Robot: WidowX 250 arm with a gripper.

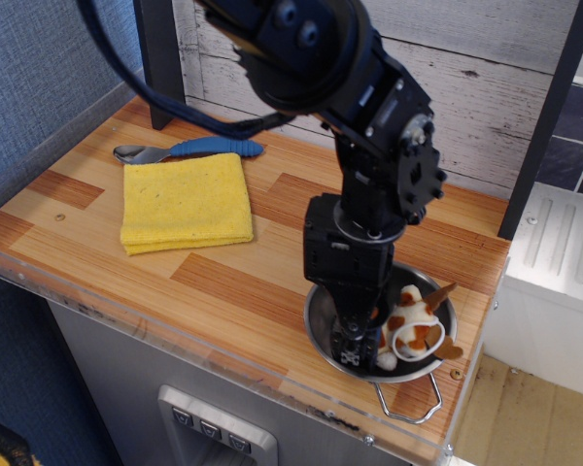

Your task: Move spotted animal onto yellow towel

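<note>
The spotted animal (417, 324), a white plush with orange-brown patches, brown ears and a white loop, lies in a small metal bowl (440, 359) at the front right of the wooden counter. My gripper (351, 348) points down into the bowl, right against the toy's left side. Its fingertips are low in the bowl and I cannot tell if they hold any of the toy. The yellow towel (187, 202) lies flat and bare at the far left of the counter, well away from the gripper.
A blue-handled spoon (212, 148) lies just behind the towel. The bowl's wire handle (409, 404) points toward the counter's front edge. A dark post (159, 63) stands at the back left. A white plank wall runs behind the counter.
</note>
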